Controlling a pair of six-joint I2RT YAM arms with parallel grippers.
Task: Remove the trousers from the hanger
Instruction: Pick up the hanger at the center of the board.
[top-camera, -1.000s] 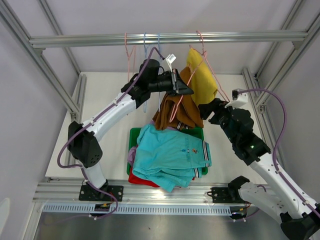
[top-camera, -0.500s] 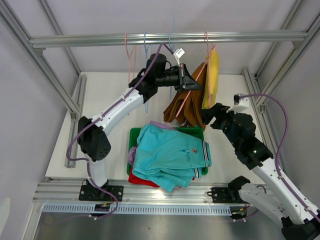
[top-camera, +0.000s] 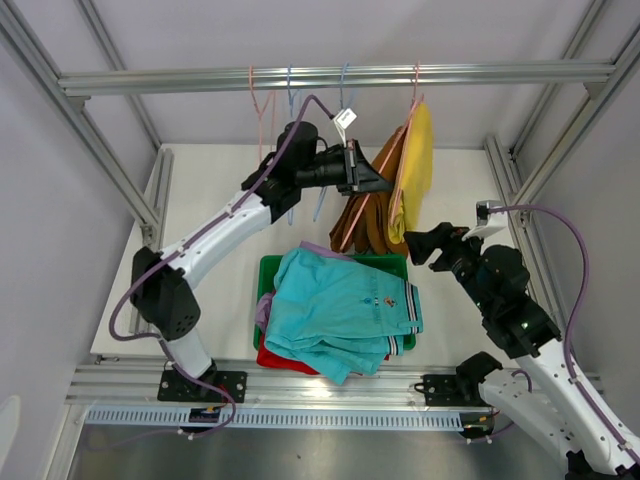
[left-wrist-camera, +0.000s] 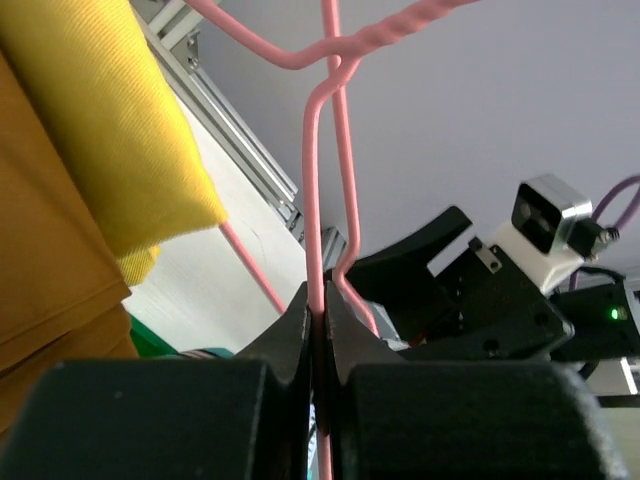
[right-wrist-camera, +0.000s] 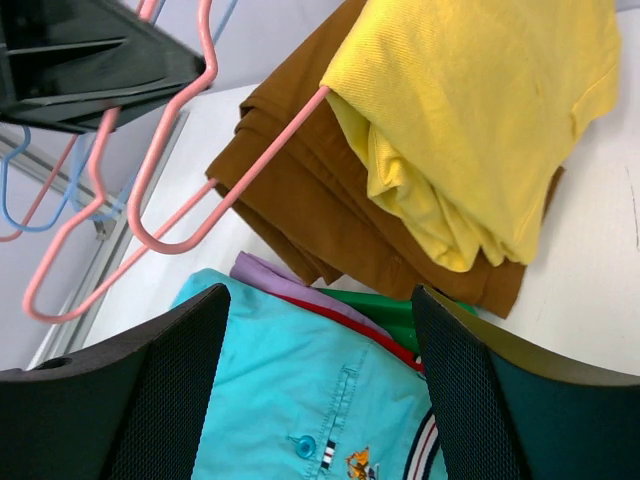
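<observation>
- Left gripper (left-wrist-camera: 318, 310): jaws pressed together on the wire of the hanger (left-wrist-camera: 314, 200), with nothing else between them. It sits at upper centre of the overhead view.
- Right gripper (right-wrist-camera: 318, 300): jaws spread wide and holding nothing. It is at centre right of the overhead view, just below the hanging cloth and apart from it.
- Change over the last second: the hanger has swung from face-on to nearly edge-on. The yellow pair (top-camera: 419, 160), then a broad patch, now shows as a narrow strip.
- The left gripper is back near its earlier spot after a short push to the right.
- The right arm has drawn back toward the lower right, its jaws barely wider.
- Hanger: the hook is over the rail (top-camera: 200, 78) at upper centre-right. The frame is tilted, its lower bar slanting down to the left.
- Yellow pair: folded over the hanger as the outermost layer, with loose folds bunched at its lower edge in the right wrist view.
- Brown pair (top-camera: 368, 218): under the yellow and apparently on the same hanger. It hangs lower, its hem near the far rim of the tray (top-camera: 266, 270); contact cannot be judged.
- Tray, lower centre: the teal pair (top-camera: 345, 310) lies spread on top, with a button and striped trim.
- The lilac pair (top-camera: 264, 308) shows at the left edge of the pile.
- The red pair (top-camera: 285, 360) lies beneath, showing along the near edge.
</observation>
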